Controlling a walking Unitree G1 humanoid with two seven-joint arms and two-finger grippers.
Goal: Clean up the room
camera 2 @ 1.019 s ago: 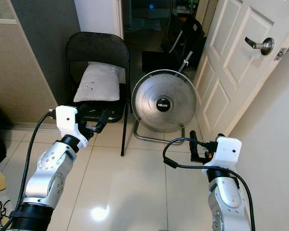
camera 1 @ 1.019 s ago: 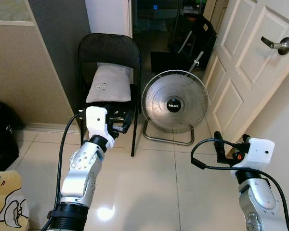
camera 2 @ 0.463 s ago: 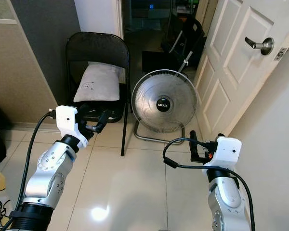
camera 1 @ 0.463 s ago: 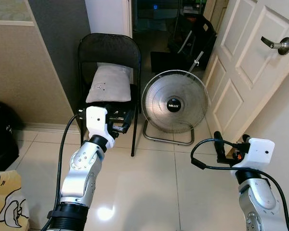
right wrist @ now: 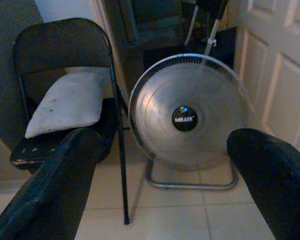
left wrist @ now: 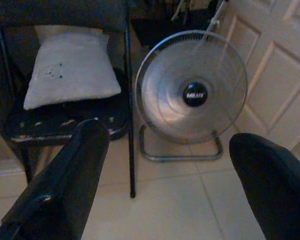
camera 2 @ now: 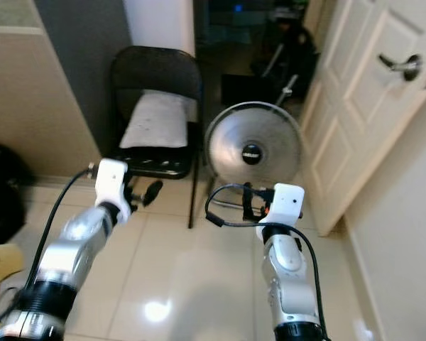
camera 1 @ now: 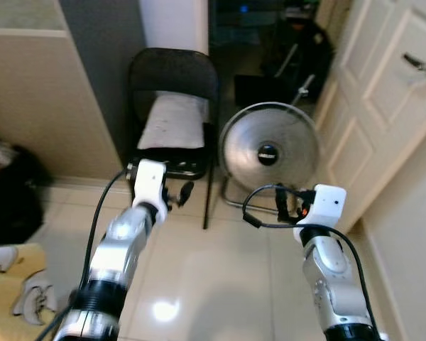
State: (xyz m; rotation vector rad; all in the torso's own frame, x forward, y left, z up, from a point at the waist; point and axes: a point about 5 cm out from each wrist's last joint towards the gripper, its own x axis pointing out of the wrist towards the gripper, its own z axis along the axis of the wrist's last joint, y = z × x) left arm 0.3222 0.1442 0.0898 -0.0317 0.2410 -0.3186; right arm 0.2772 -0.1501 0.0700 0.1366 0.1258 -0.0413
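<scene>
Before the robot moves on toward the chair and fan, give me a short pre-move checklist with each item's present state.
1. Left tool open and holding nothing: ok, wide gap between its fingers.
2. Right tool open and holding nothing: ok.
3. Pillow resting on the folding chair seat: ok.
4. Fan upright on its stand: ok.
5. Both tools apart from the fan and the chair: ok, tile floor shows between them.
6. Head views sharp enough to aim: not ok, blurred.

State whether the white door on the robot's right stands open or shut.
Open: the white door is swung aside, and the dark room beyond shows behind the fan.
</scene>
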